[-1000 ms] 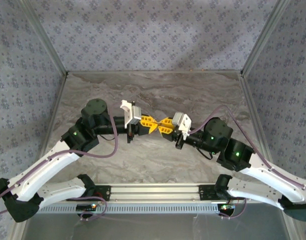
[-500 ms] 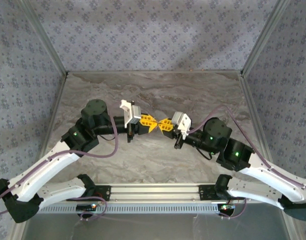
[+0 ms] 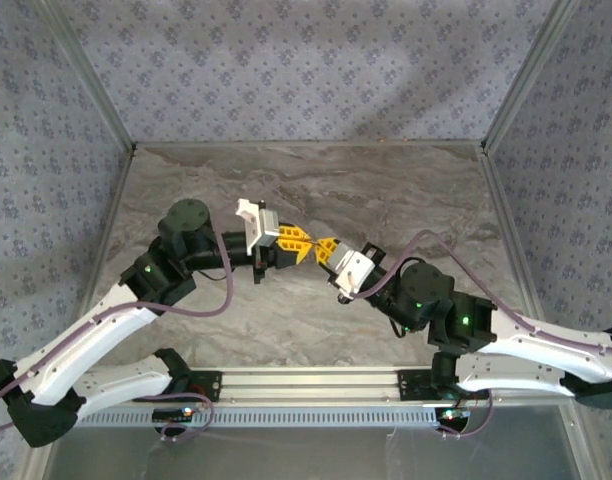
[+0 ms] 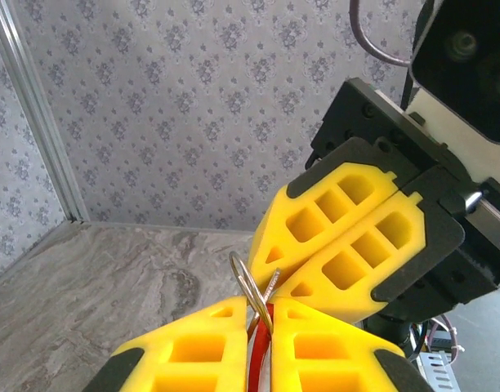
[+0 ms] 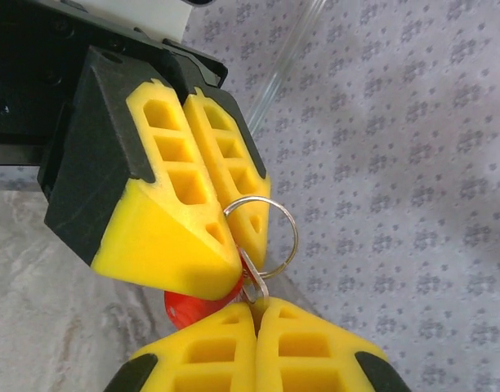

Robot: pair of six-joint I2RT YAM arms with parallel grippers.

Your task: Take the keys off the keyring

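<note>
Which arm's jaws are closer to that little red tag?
Left. The left jaws are shut on the red tag; the right jaws, just beyond it, pinch a metal piece by the ring.

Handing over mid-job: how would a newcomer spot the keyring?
Over the marble table, the left gripper and right gripper meet tip to tip. Pinched between them is the keyring: a thin silver loop with a red tag, against all-yellow fingers.

There are two tools, the left tool (image 3: 306,247) and right tool (image 3: 323,249), and one keyring (image 5: 252,283) with one red tag (image 5: 187,310).
</note>
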